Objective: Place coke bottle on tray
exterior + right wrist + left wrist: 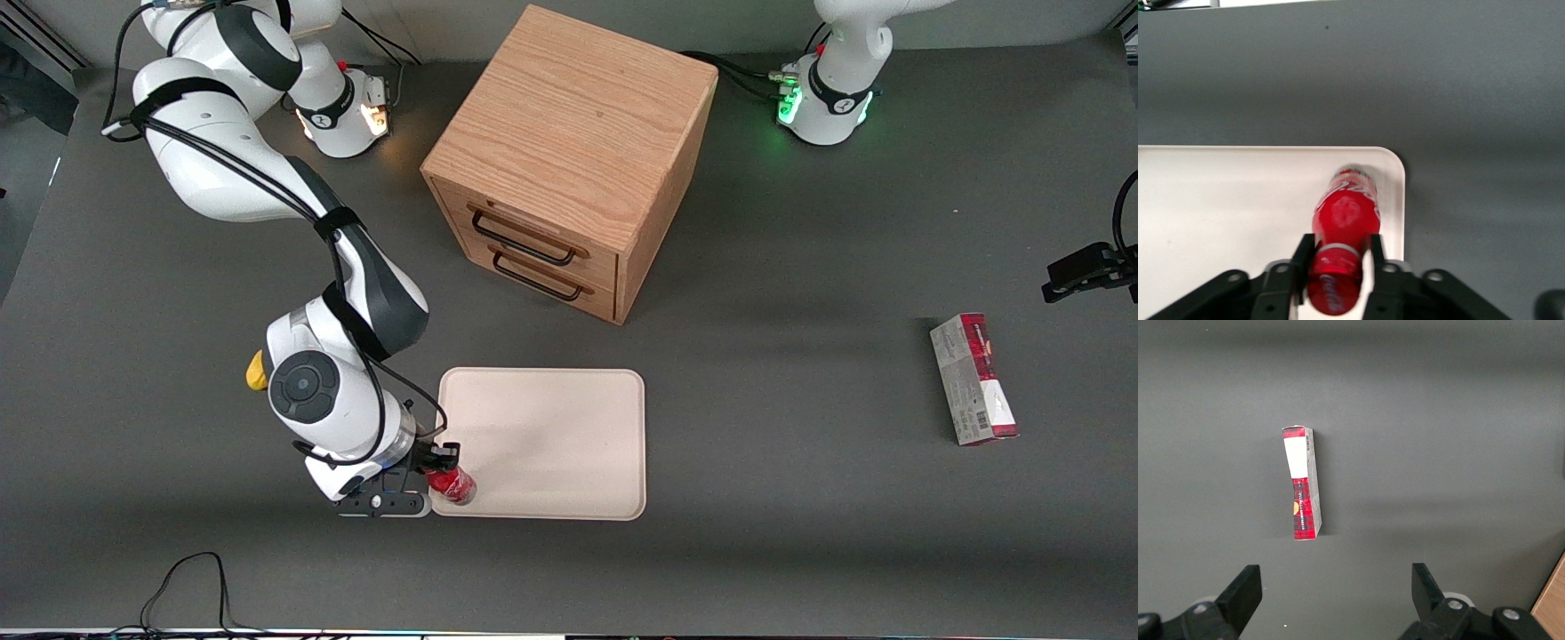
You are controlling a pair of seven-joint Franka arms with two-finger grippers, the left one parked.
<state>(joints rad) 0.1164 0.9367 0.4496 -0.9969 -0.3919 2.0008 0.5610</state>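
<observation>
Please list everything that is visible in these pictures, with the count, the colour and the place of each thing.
coke bottle: one, red with white logo, held over the tray's corner nearest the front camera at the working arm's end.
tray: one, pale beige, flat on the table, nearer the front camera than the drawer cabinet.
drawer cabinet: one, light wood with two dark handles, mid-table, farther from the front camera than the tray.
carton: one, red and grey, lying toward the parked arm's end of the table.
table: one, dark grey surface.
cable: one loop, black, at the table edge nearest the front camera.
gripper: one, black fingers, opening around the coke bottle's neck above the tray corner.
</observation>
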